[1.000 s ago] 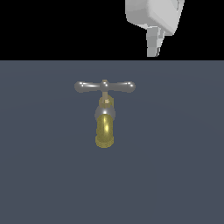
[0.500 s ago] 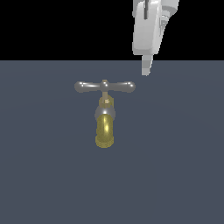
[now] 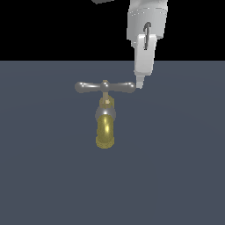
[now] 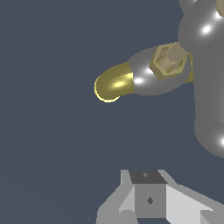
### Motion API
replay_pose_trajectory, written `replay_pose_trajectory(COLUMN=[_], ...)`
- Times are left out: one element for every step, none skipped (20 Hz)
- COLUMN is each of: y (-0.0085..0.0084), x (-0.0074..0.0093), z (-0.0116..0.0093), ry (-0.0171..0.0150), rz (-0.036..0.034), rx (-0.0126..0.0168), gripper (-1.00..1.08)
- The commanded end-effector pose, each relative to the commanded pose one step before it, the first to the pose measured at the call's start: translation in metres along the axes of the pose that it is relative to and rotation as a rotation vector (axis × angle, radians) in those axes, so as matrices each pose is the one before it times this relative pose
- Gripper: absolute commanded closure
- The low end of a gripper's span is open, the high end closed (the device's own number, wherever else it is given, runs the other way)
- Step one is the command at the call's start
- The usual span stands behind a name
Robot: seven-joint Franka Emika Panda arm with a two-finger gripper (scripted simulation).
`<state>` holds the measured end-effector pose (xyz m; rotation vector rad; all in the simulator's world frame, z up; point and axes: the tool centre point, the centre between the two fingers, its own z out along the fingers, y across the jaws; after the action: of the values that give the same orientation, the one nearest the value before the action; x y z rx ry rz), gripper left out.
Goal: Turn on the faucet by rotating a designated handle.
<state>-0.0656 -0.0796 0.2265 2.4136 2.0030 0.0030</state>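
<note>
The faucet (image 3: 105, 127) stands in the middle of the exterior view, its yellow-gold spout pointing down the picture. The handle (image 3: 90, 87) is a grey crossbar lying level across the top, with a grey hub at its middle. My gripper (image 3: 139, 83) hangs fingers down just off the crossbar's end at the exterior view's right, with its tip at bar height, very close to or touching the bulb. The fingers look pressed together and hold nothing. In the wrist view the gripper (image 4: 147, 176) shows, with the handle (image 4: 210, 87) and the faucet's spout (image 4: 114, 83) beyond.
The faucet sits on a flat dark blue-grey floor (image 3: 176, 176). Behind it is a black background. Nothing else shows around the faucet.
My gripper has come down and moved toward the exterior view's left, from high above to level with the handle's end. The handle has not turned.
</note>
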Motion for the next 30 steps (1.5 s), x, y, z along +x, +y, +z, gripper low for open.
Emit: replay_pose_trajectory(y=[0.00591,0.00198,0.00186,0.00174,0.00163,0.00151,0.00138,0.00125,0.00111,0.00097,0.00083,0.00068,0.00054,0.00039,0.00025,0.00010,-0.00002,-0.00020,-0.00017,-0.00008,0.00000,0.00000,0.00000,0.00002,0.00293,0.00293,0.00292,0.00292,0.00292,0.00292], x=[0.00367,0.00132,0.00126,0.00119,0.00113,0.00106,0.00096,0.00087,0.00077,0.00069,0.00059,0.00049,0.00041,0.00031,0.00021,0.00009,0.00019,-0.00023,-0.00009,-0.00014,0.00000,0.00000,0.00000,-0.00007,-0.00039,-0.00039,-0.00039,-0.00039,-0.00039,-0.00039], z=[0.00817,0.00281,0.00262,0.00244,0.00228,0.00211,0.00193,0.00173,0.00154,0.00134,0.00113,0.00093,0.00072,0.00050,0.00029,0.00007,-0.00013,-0.00035,-0.00029,-0.00011,0.00000,0.00000,0.00000,0.00004,0.00001,0.00001,0.00001,0.00001,0.00001,0.00001], ry=[0.00044,0.00018,0.00019,0.00019,0.00020,0.00019,0.00019,0.00018,0.00017,0.00015,0.00013,0.00011,0.00008,0.00005,0.00002,-0.00001,0.00000,-0.00011,-0.00006,-0.00003,0.00000,0.00000,0.00000,0.00000,0.00000,0.00000,0.00000,0.00000,0.00000,0.00000], rz=[-0.04376,-0.01486,-0.01394,-0.01304,-0.01223,-0.01134,-0.01035,-0.00933,-0.00828,-0.00724,-0.00617,-0.00507,-0.00402,-0.00293,-0.00183,-0.00069,0.00000,0.00169,0.00129,0.00069,0.00000,0.00000,0.00000,0.00000,0.00000,0.00000,0.00000,0.00000,0.00000,0.00000], rx=[0.00067,0.00051,0.00049,0.00046,0.00044,0.00042,0.00038,0.00035,0.00031,0.00028,0.00024,0.00020,0.00016,0.00012,0.00007,0.00003,0.00000,-0.00006,-0.00005,-0.00003,0.00000,0.00000,0.00000,0.00000,0.00000,0.00000,0.00000,0.00000,0.00000,0.00000], gripper=[1.08,1.08,1.08,1.08,1.08,1.08,1.08,1.08,1.08,1.08,1.08,1.08,1.08,1.08,1.08,1.08,1.08,1.08,1.08,1.08,1.08,1.08,1.08,1.08,1.08,1.08,1.08,1.08,1.08,1.08])
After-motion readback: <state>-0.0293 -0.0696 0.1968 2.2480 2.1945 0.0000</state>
